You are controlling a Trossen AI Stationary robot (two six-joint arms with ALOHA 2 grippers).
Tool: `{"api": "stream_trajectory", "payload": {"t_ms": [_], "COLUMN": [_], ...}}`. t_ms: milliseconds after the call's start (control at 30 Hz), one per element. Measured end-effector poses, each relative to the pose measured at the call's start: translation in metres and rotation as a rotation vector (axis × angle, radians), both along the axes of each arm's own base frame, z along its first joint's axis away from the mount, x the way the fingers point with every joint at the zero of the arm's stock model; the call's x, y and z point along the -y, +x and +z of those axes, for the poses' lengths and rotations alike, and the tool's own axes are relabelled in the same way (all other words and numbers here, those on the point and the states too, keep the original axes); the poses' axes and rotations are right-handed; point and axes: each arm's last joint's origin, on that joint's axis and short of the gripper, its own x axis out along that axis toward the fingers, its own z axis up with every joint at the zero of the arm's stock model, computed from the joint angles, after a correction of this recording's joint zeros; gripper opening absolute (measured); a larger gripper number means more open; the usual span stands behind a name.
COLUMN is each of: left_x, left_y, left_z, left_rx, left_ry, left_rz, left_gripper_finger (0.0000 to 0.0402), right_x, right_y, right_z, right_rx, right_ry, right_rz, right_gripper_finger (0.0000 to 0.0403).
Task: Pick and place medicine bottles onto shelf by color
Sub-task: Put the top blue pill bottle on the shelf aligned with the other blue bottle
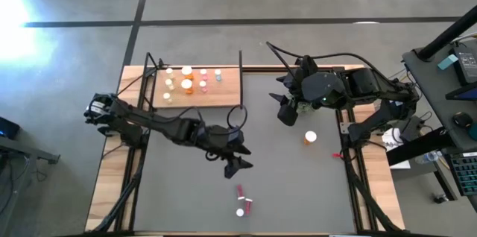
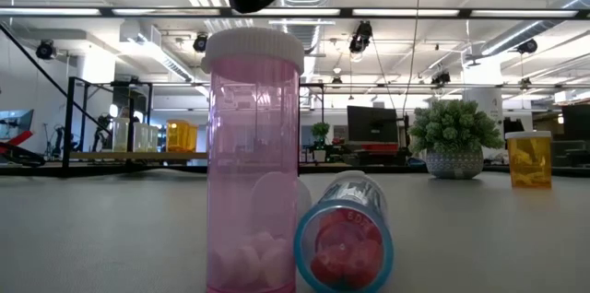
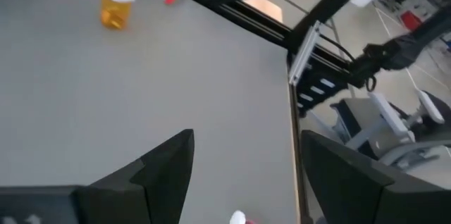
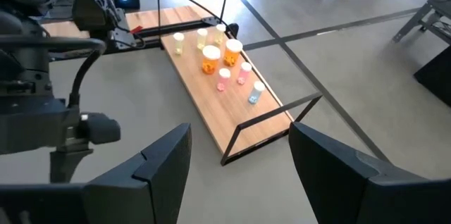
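Left gripper (image 1: 237,164) jaws apart, empty, hovering over the grey mat (image 1: 298,200). At its 6 o'clock: upright pink translucent plastic bottle (image 2: 253,159), white cap, touching a toppled blue-tinted one (image 2: 343,242). Both light, rigid, slick; the toppled one will likely roll. Grip the upright body mid-height. Right gripper (image 1: 285,110) also apart, empty. Light-wood shelf (image 1: 223,95) at 11 o'clock.

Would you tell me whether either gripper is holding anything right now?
Nothing is held: the left gripper and right gripper are both open and empty above the grey mat.
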Motion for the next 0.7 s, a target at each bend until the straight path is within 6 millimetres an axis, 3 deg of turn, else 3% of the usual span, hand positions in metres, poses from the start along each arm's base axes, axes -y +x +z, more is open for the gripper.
{"api": "stream_trajectory", "payload": {"t_ms": [333,700], "left_x": [0.01,0.009], "left_y": [-0.006,-0.013], "left_z": [-0.009,-0.033], "left_rx": [-0.061,-0.2], "left_ry": [-0.063,-0.204], "left_rz": [0.004,0.103], "left_gripper_finger": [0.0242,0.0242], "right_x": [0.0,-0.001], "right_y": [0.002,0.006], "right_z": [0.002,0.009], "right_rx": [0.032,0.141], "right_ry": [0.005,0.068], "right_rz": [0.0,-0.028], "right_gripper_finger": [0.0228,0.0228]}}
